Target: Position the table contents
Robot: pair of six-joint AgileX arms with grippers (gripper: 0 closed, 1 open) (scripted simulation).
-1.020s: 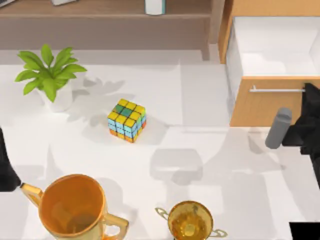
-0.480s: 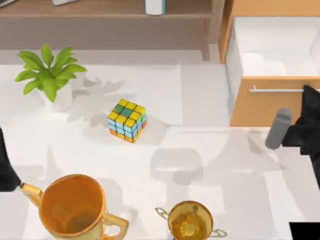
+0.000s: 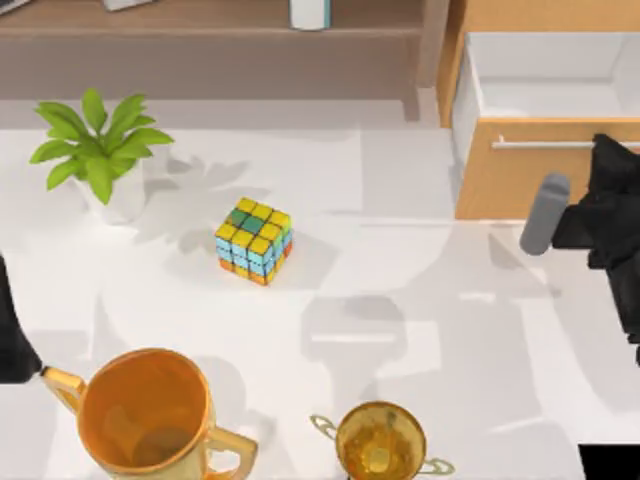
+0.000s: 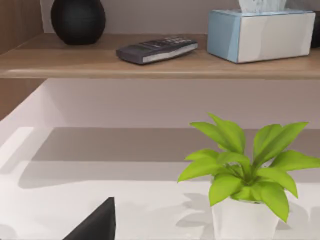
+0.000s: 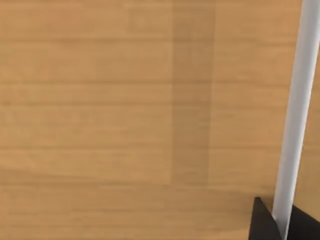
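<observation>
The white table (image 3: 400, 180) carries a colourful puzzle cube (image 3: 254, 241) left of centre, a potted green plant (image 3: 100, 150) at the back left, a large golden cup (image 3: 145, 415) at the front left and a small golden trophy (image 3: 380, 440) at the front middle. At the back right stands a light-brown drawer cabinet (image 3: 520, 185) with its drawer partly open. My right gripper (image 3: 600, 150) is at the drawer's white handle (image 3: 540, 144). In the right wrist view its dark fingertips (image 5: 261, 222) sit on both sides of the handle bar (image 5: 297, 115). My left arm (image 3: 12, 340) is parked at the left edge.
A wooden shelf (image 4: 100, 62) runs behind the table and holds a black vase (image 4: 77, 20), a remote (image 4: 156, 50) and a blue tissue box (image 4: 260, 35). The plant (image 4: 245, 165) stands in front of it. Bare tabletop lies between the cube and the cabinet.
The drawer front has slid back into the cabinet, and my right gripper has moved back with the handle. The left arm and the table's objects have not moved.
</observation>
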